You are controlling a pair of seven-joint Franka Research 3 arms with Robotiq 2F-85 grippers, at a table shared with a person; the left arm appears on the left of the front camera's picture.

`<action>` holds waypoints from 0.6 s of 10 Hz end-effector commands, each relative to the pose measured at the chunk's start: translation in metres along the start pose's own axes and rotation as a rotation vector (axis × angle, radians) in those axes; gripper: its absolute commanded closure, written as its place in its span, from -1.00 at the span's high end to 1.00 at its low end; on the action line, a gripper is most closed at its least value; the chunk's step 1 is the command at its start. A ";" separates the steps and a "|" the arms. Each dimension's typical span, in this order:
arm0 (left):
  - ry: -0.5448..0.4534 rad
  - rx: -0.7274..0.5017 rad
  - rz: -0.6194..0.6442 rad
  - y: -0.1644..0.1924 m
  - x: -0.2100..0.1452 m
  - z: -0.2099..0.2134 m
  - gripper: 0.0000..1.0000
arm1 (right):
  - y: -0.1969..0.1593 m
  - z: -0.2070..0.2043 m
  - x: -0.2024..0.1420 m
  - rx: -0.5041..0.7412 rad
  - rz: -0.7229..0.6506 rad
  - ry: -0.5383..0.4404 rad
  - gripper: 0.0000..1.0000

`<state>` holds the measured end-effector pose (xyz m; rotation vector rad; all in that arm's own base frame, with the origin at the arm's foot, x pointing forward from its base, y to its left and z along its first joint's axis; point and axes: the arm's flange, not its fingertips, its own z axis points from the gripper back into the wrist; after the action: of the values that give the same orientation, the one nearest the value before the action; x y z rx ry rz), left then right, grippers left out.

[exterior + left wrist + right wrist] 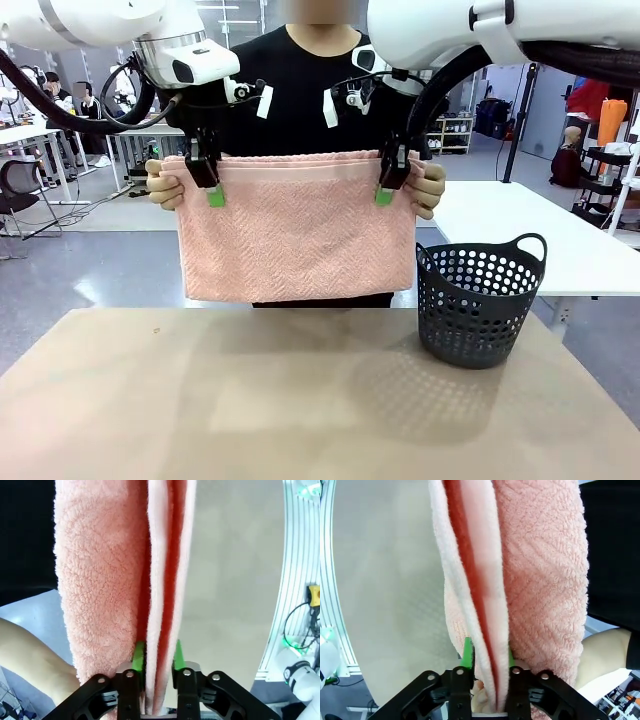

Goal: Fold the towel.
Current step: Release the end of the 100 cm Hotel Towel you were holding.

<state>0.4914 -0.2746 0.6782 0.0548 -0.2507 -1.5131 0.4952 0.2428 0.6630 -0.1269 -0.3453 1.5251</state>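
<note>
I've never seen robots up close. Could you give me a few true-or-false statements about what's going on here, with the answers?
1. The towel hangs in the air above the table. True.
2. The basket stands on the robot's left side of the table. False: it stands on the robot's right side.
3. The person's hands hold the towel's upper corners. True.
4. The towel is blue. False: it is pale pink.
5. The left gripper and the right gripper each have their fingers either side of the towel's top edge. True.
</note>
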 end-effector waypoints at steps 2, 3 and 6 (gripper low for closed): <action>-0.025 0.047 0.022 -0.004 0.001 0.012 0.68 | -0.001 0.007 0.001 -0.003 -0.014 0.012 0.89; -0.021 0.046 0.026 -0.005 0.001 0.017 1.00 | -0.001 0.008 0.000 -0.003 -0.021 0.010 1.00; -0.022 0.050 0.075 -0.006 -0.002 0.031 0.90 | -0.006 0.033 -0.005 0.012 -0.099 -0.003 0.86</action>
<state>0.4836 -0.2729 0.6979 0.0663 -0.2979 -1.4672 0.4927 0.2365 0.6790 -0.1209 -0.3426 1.4946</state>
